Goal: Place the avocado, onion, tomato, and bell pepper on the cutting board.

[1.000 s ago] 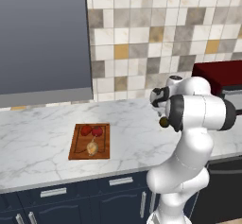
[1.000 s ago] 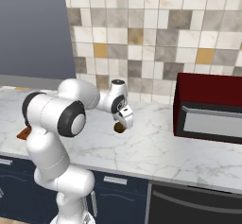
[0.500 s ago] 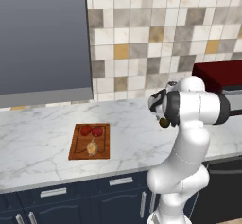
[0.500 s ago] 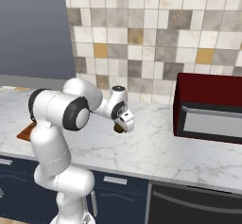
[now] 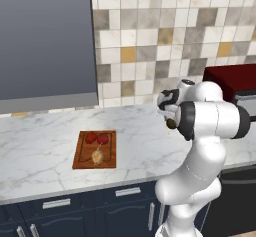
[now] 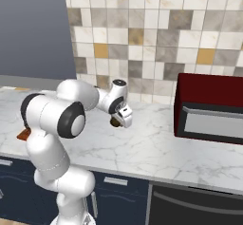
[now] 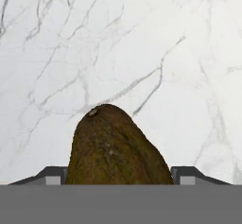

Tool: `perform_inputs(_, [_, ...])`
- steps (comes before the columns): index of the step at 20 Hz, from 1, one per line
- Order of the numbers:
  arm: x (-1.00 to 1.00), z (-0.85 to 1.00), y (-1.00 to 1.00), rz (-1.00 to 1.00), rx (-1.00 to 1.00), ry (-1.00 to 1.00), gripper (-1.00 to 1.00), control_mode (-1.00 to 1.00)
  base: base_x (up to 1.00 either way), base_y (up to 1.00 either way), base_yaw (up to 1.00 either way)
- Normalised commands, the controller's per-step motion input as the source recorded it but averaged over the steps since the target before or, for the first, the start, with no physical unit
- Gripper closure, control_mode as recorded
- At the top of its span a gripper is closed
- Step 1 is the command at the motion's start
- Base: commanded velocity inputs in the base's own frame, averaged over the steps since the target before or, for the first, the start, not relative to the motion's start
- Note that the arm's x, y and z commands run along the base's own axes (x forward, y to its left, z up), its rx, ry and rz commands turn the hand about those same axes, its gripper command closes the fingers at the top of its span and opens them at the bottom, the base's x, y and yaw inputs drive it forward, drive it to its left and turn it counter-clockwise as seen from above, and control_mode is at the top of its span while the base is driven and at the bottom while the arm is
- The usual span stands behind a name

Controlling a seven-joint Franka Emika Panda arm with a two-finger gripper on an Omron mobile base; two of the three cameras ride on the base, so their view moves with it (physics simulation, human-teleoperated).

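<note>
Avocado [image 7: 116,147] in gripper [image 7: 116,175] above marble counter [image 7: 156,53]

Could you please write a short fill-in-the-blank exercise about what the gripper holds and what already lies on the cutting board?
1. The gripper is shut on the ____.
2. The onion lies on the cutting board, nearer its front edge than the two ____ items.
3. The gripper hangs above the marble ____, not above the board.

Missing words: avocado; red; counter
</note>
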Motion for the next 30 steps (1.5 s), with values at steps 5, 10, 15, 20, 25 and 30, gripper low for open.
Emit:
perform_inputs(5, [0.00,0.11,0.94,0.01,0.10,0.02,1.00,-1.00,0.00,0.00,0.00])
perform_inputs(10, [0.00,0.00,1.00,0.00,0.06,0.02,1.00,-1.00,0.00,0.00,0.00])
perform_inputs(15, [0.00,0.00,1.00,0.00,0.04,0.04,1.00,-1.00,0.00,0.00,0.00])
perform_inputs(20, [-0.04,-0.01,1.00,0.00,0.01,0.04,1.00,-1.00,0.00,0.00,0.00])
perform_inputs(25, [-0.28,-0.07,1.00,0.00,0.00,0.06,1.00,-1.00,0.00,0.00,0.00])
perform_inputs(30, [-0.56,-0.24,0.75,0.00,0.00,0.02,1.00,-1.00,0.00,0.00,0.00])
